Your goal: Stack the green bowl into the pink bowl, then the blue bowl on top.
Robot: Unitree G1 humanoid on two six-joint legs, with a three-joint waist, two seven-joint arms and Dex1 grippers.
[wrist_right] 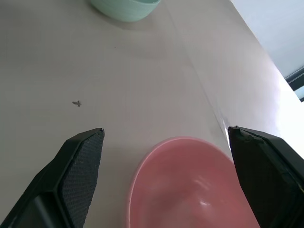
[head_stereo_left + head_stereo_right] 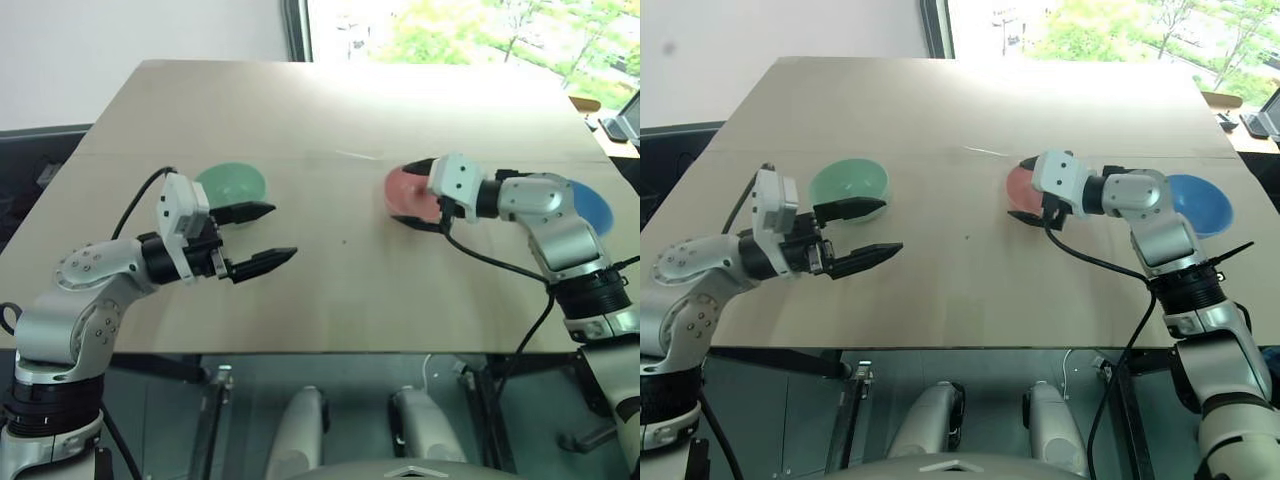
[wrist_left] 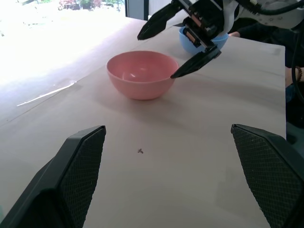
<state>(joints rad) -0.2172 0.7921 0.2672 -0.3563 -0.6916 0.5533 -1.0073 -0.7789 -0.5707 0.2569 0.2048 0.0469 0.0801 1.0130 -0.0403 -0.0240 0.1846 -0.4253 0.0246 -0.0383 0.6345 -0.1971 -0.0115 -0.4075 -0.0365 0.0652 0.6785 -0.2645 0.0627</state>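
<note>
Green bowl point(image 2: 848, 187) left, pink bowl point(image 3: 141, 73) middle, blue bowl point(image 2: 1200, 204) right.

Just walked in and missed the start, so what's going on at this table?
A two-armed robot is working with three small bowls on a table; none are stacked yet. The right gripper hovers open over the pink bowl, one finger on each side of it, gripping nothing. The left gripper is open and empty beside the green bowl. The blue bowl sits apart behind the right arm.
</note>
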